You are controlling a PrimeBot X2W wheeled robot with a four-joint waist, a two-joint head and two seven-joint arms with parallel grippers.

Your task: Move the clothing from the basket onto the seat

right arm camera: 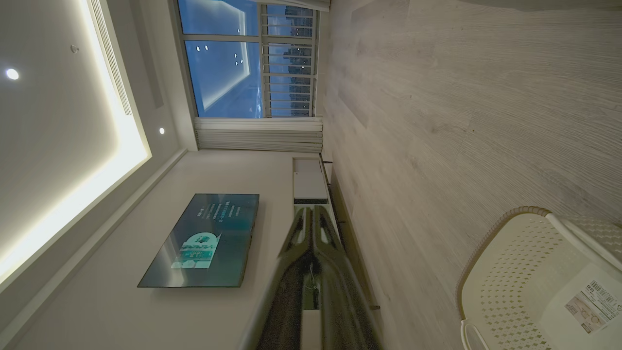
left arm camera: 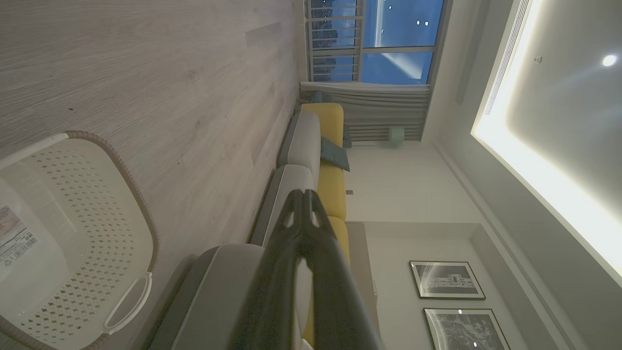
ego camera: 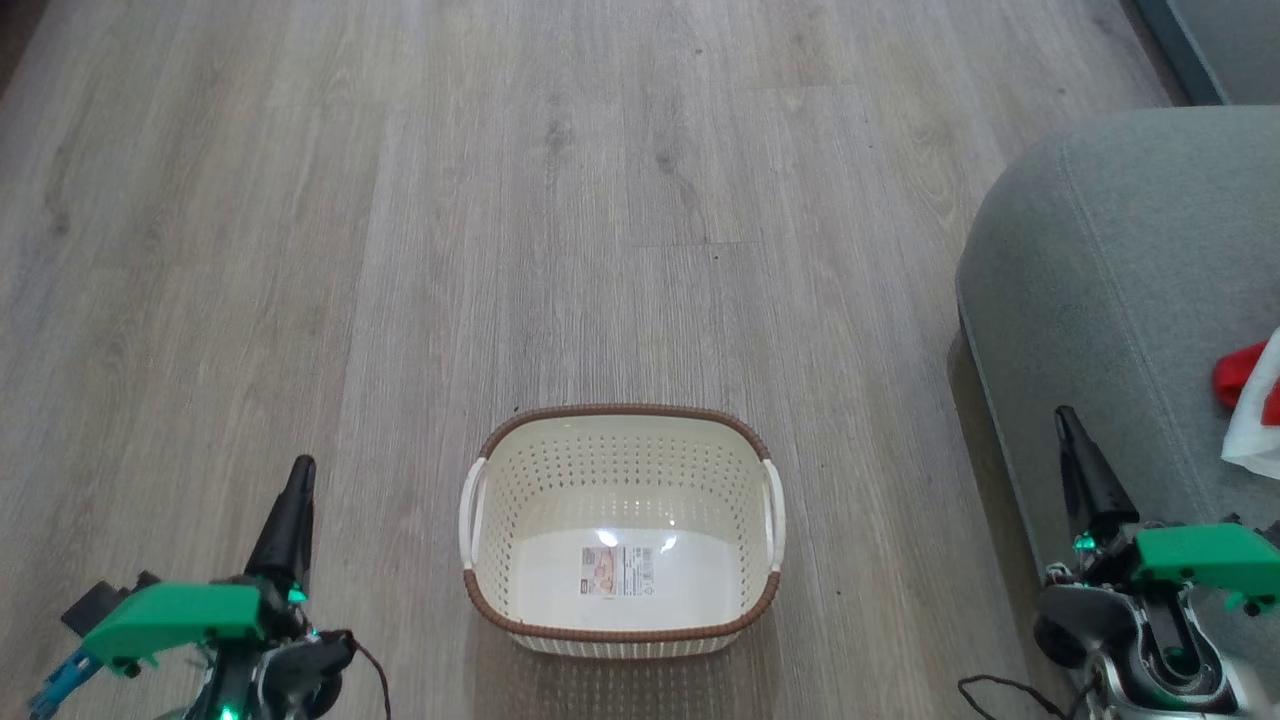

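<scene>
Cream perforated plastic forms the basket (ego camera: 620, 470), a rounded rectangle with a brown woven-look rim and two white side handles. It stands upright on the grey wood-look floor (ego camera: 500, 200), with a label sticker (ego camera: 617, 571) on its bare bottom. To its right and not touching it, the grey-green upholstered seat (ego camera: 1100, 300) carries the clothing (ego camera: 1252, 420), a bright red piece and a white one bunched together at the head view's edge. The left gripper (ego camera: 301, 468) and right gripper (ego camera: 1064, 414) hover on either side of the basket, each with its fingers pressed together on nothing.
</scene>
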